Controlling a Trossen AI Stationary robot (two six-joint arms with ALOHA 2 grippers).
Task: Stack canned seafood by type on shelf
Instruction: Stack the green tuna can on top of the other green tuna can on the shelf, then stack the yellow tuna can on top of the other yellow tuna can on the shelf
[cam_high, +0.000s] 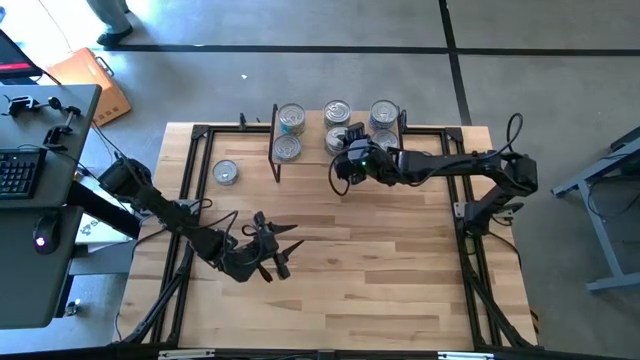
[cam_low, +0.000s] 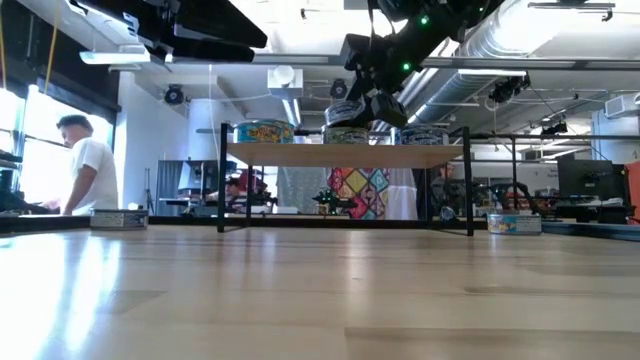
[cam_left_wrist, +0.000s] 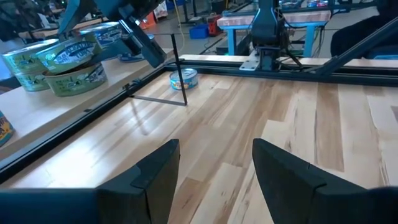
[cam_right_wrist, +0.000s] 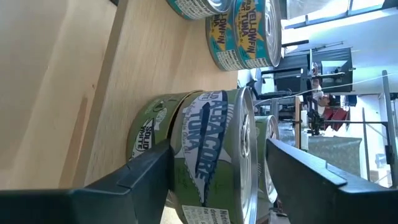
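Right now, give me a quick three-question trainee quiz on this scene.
1. True or false: the left hand holds a tin.
2. The stacked tin between the fingers of the right hand is labelled: A yellowfin, B albacore, C salmon.
3. Fill in: the tin left of the shelf in the high view sits on the ___.
Key: 1 false; 2 B; 3 tabletop.
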